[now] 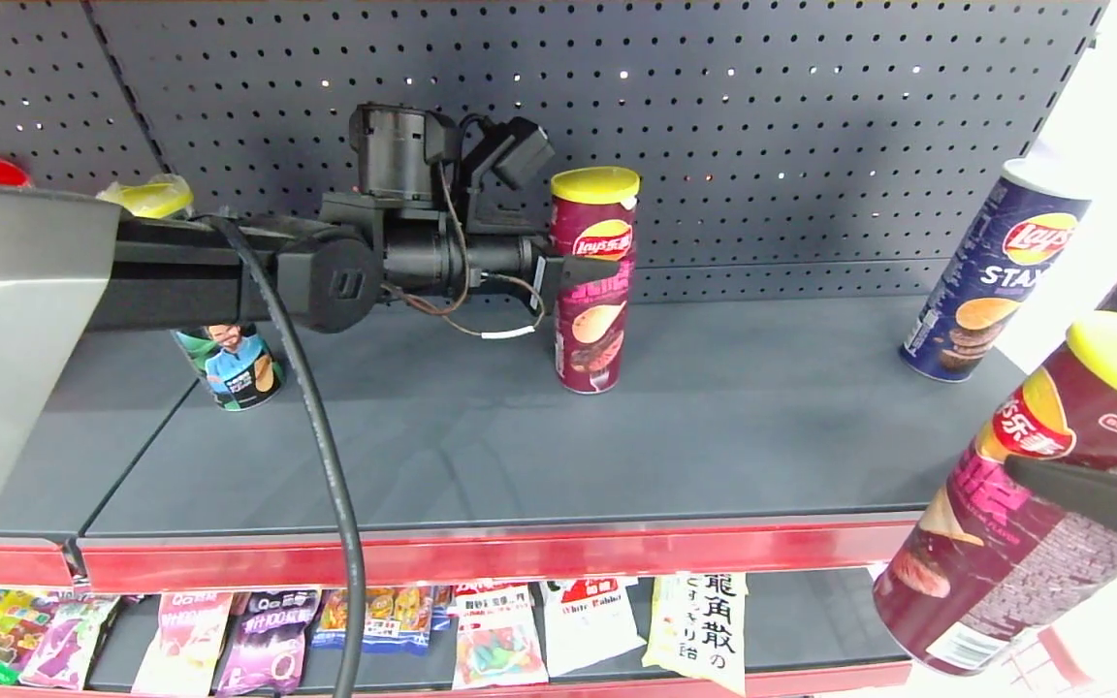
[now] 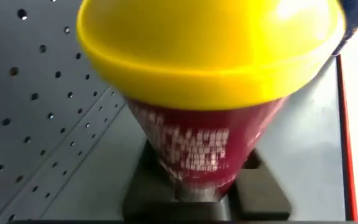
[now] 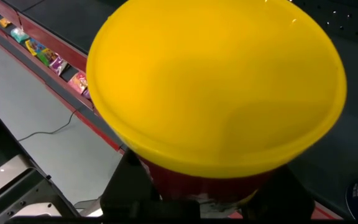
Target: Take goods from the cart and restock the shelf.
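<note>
A maroon chip can with a yellow lid (image 1: 590, 339) stands upright on the grey shelf (image 1: 733, 427), near the pegboard at the middle. My left gripper (image 1: 586, 275) reaches in from the left and is shut on this can at mid-height. In the left wrist view the can (image 2: 197, 143) sits between the black fingers (image 2: 146, 190). A second maroon can (image 1: 1024, 523) is tilted in the air at the lower right, in front of the shelf edge, with my right gripper (image 1: 1087, 496) shut on it. Its yellow lid (image 3: 216, 87) shows in the right wrist view.
A blue chip can (image 1: 995, 271) stands at the shelf's right end. A green can (image 1: 229, 366) stands at the left behind my left arm, with a yellow lid (image 1: 146, 194) above it. Snack bags (image 1: 500, 630) lie on a lower shelf under the red shelf lip (image 1: 481, 555).
</note>
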Robot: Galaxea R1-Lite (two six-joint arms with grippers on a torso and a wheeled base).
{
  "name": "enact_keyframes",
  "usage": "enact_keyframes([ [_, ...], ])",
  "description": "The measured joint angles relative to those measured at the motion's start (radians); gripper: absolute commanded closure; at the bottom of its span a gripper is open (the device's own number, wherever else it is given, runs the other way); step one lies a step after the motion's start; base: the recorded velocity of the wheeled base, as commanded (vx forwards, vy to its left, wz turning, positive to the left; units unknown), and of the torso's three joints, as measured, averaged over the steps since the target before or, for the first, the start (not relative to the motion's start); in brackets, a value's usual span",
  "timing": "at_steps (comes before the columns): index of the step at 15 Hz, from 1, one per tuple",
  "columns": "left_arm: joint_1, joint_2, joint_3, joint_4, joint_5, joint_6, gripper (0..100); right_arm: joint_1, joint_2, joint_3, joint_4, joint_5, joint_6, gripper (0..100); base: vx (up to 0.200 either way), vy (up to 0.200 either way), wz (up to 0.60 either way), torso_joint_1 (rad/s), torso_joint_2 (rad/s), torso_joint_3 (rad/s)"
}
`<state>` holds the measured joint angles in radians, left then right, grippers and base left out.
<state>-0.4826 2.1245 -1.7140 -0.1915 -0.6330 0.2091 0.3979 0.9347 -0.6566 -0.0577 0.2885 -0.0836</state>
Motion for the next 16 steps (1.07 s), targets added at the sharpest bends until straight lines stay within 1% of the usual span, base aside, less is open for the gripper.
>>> enact_keyframes([
  [3, -0.004, -0.008, 0.014, 0.001, 0.000, 0.000, 100, -0.005, -0.002, 0.004, -0.001, 0.000, 0.000, 100, 0.000, 0.000, 0.00, 0.000, 0.00, 0.000],
  [4, -0.006, -0.018, 0.027, 0.002, 0.000, -0.004, 100, -0.005, -0.001, 0.004, -0.001, 0.001, 0.000, 100, 0.000, 0.000, 0.00, 0.000, 0.00, 0.000],
  [5, -0.010, -0.035, 0.051, 0.003, -0.001, -0.017, 100, -0.006, -0.001, 0.003, -0.001, 0.002, 0.000, 100, 0.000, 0.000, 0.00, 0.000, 0.00, 0.000],
  [7, -0.028, -0.085, 0.126, 0.004, -0.006, -0.038, 100, -0.006, 0.000, 0.002, -0.002, 0.003, 0.000, 100, 0.000, 0.000, 0.00, 0.000, 0.00, 0.000],
  [9, -0.039, -0.140, 0.212, -0.001, -0.011, -0.044, 100, -0.005, 0.001, 0.001, -0.002, 0.004, 0.001, 100, 0.000, 0.000, 0.00, 0.000, 0.00, 0.000],
  [12, -0.056, -0.207, 0.307, -0.003, -0.035, -0.040, 100, -0.005, 0.005, 0.001, -0.002, 0.005, 0.001, 100, 0.000, 0.000, 0.00, 0.000, 0.00, 0.000],
  [14, -0.068, -0.245, 0.361, -0.003, -0.062, -0.036, 100, -0.005, 0.007, 0.003, -0.001, 0.006, 0.001, 100, 0.000, 0.000, 0.00, 0.000, 0.00, 0.000],
  [16, -0.075, -0.277, 0.409, -0.004, -0.078, -0.022, 100, -0.005, 0.007, 0.005, -0.002, 0.006, 0.001, 100, 0.000, 0.000, 0.00, 0.000, 0.00, 0.000],
])
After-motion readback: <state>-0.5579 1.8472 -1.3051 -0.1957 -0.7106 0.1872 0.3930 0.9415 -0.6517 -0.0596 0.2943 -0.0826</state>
